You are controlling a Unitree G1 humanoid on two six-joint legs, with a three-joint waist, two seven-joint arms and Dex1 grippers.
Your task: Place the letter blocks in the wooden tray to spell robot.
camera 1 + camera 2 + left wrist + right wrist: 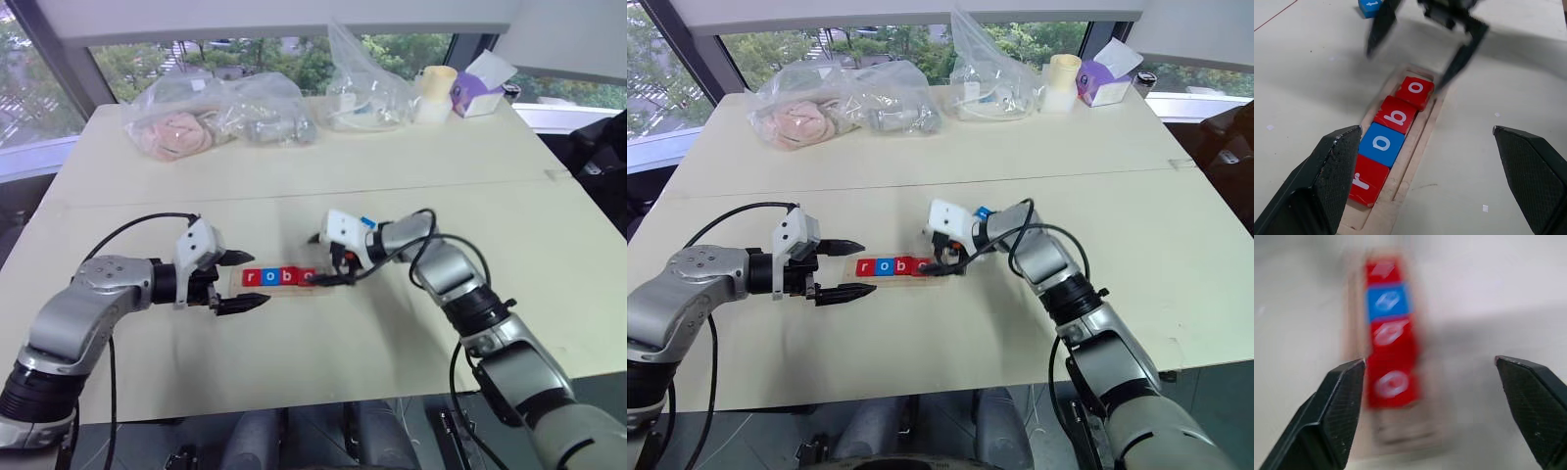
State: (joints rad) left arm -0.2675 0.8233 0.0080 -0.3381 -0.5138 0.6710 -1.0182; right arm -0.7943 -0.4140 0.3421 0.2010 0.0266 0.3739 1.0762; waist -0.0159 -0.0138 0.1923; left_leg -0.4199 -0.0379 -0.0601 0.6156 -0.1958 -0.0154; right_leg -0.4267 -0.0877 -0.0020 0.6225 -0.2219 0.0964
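The wooden tray (1411, 164) lies on the pale table between my two grippers. Four letter blocks sit in its slot in a row: a red r (1364, 178), a blue o (1382, 143), a red b (1397, 115) and a red o (1415, 90). A blue t block (1369, 6) lies on the table beyond the tray's far end. My right gripper (323, 259) hovers open just above the last red o, with nothing between its fingers. At the tray's r end, my left gripper (257, 279) stands open and holds nothing.
Clear plastic bags (220, 113) with soft items lie along the back of the table. A pale cup (434, 93) and a purple box (477, 93) stand at the back right. A seam (294, 196) crosses the table behind the tray.
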